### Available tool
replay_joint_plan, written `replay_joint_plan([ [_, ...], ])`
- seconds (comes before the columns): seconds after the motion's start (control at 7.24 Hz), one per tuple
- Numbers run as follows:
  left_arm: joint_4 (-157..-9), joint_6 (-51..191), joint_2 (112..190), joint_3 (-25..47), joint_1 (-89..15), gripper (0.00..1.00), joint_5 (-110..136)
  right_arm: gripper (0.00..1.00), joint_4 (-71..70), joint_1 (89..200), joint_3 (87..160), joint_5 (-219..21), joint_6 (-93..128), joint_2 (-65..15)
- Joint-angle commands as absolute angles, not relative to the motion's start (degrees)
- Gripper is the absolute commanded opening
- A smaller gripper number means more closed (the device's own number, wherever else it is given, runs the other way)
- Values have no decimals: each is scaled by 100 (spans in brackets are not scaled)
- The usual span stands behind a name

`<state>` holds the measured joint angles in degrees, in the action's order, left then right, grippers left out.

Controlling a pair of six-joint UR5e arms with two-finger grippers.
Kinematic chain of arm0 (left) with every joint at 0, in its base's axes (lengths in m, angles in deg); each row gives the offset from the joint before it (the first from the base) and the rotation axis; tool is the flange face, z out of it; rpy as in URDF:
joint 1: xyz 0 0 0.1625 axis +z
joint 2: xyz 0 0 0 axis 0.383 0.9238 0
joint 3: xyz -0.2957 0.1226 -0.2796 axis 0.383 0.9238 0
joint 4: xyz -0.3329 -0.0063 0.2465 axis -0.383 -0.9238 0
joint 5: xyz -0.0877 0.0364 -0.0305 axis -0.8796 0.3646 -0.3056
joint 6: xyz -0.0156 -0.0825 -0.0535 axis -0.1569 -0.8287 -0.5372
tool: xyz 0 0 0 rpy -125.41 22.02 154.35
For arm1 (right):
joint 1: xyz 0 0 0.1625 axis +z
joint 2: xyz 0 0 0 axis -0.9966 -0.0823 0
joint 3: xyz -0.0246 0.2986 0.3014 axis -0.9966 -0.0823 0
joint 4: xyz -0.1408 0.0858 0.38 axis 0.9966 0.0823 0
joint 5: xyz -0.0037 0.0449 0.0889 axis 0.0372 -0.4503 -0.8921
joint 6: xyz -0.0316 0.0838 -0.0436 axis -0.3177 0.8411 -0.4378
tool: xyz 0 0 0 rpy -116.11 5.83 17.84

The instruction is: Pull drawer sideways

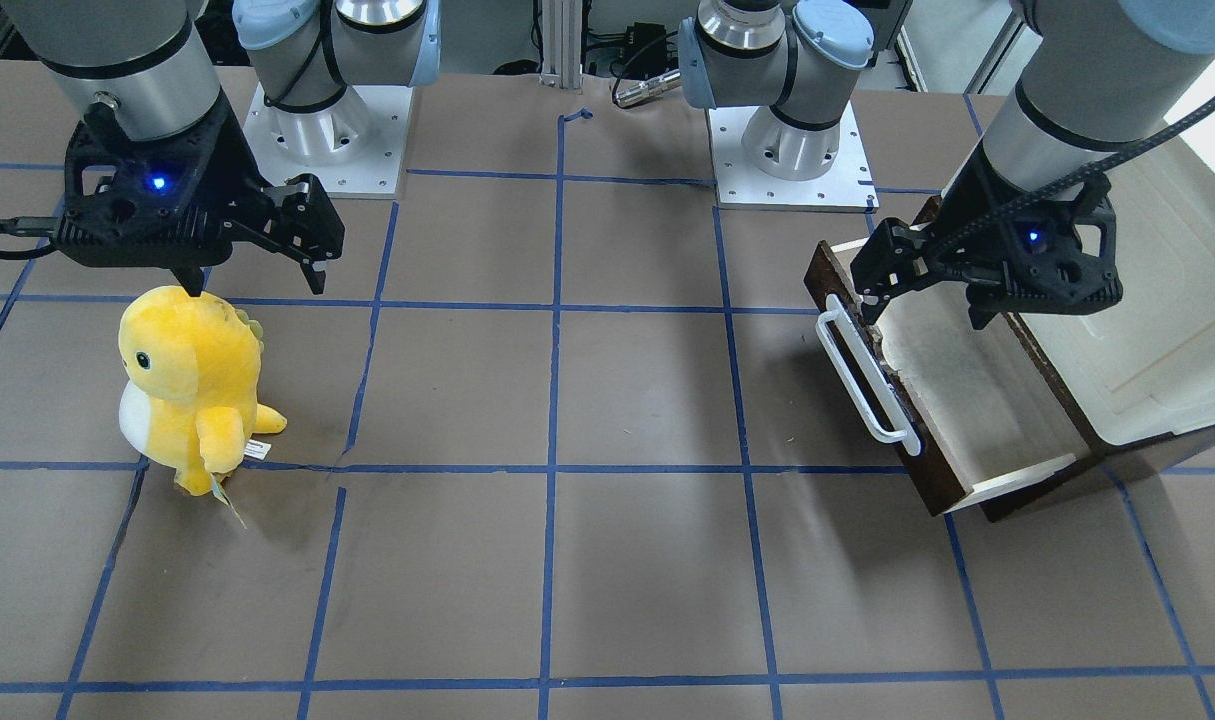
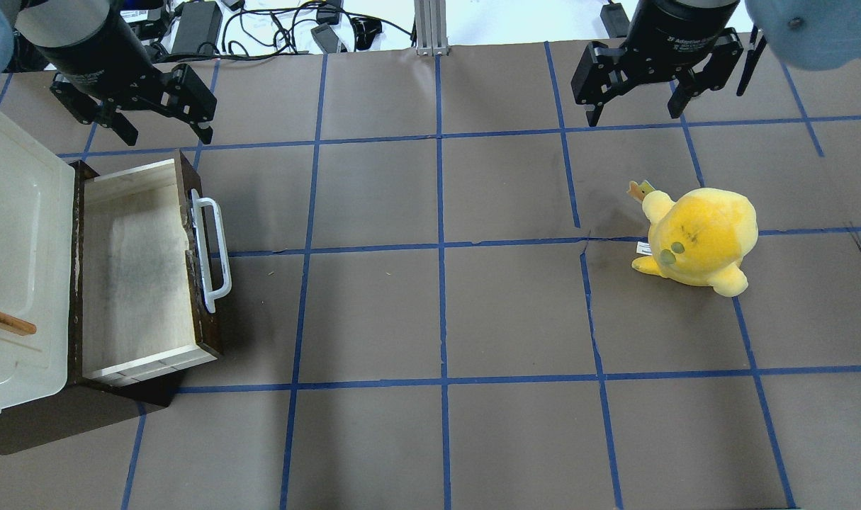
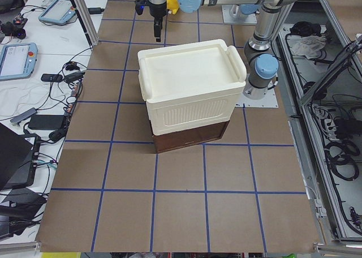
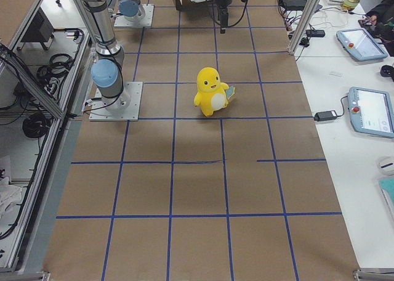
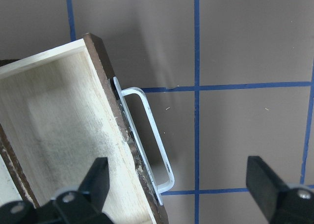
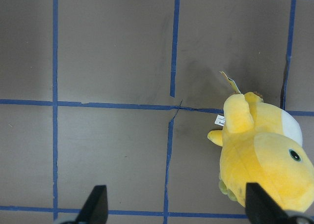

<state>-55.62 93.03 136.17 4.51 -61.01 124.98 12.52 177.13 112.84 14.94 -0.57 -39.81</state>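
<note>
At the far left stands a cream-white cabinet (image 2: 15, 234) on a dark brown base (image 2: 54, 425). It sits on the outer side of the left claw (image 2: 166, 134), away from the other arm. The drawer (image 2: 129, 276) sticks out of the cabinet towards the middle of the worktop (image 2: 437, 312), with its pale box interior open to view. It lies below the left claw. The drawer's dark brown front panel (image 2: 191, 212) faces the worktop's middle and carries a long white bar handle (image 2: 216, 255).

The left claw is spread wide and grips nothing. It hangs above the end of the drawer that is farther from the robot. In the left wrist view one finger (image 5: 98, 177) is over the drawer's pale floor. The handle runs below the gap between the two fingers, nearer to that one, and the claw is clear of it.

Farther right, a yellow plush toy (image 2: 699, 237) with a white belly stands upright on the brown paper-covered worktop. It is below the right claw (image 2: 633, 117) and a little to its outer side. A small tag sticks out from the toy. The right claw is also spread wide with nothing between its fingers, and it hangs above the toy without touching it.
</note>
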Motion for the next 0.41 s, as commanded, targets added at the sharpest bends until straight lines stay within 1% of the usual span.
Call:
replay_joint_plan([
  [0.0, -5558, 9241, 13632, 439, -6212, 100, 12505, 100, 1252, 17713, 11284, 1485, -57, -3981],
  [0.28, -5550, 9223, 13615, 474, -6221, 100, 12487, 100, 1252, 17713, 11284, 1485, -57, -3981],
])
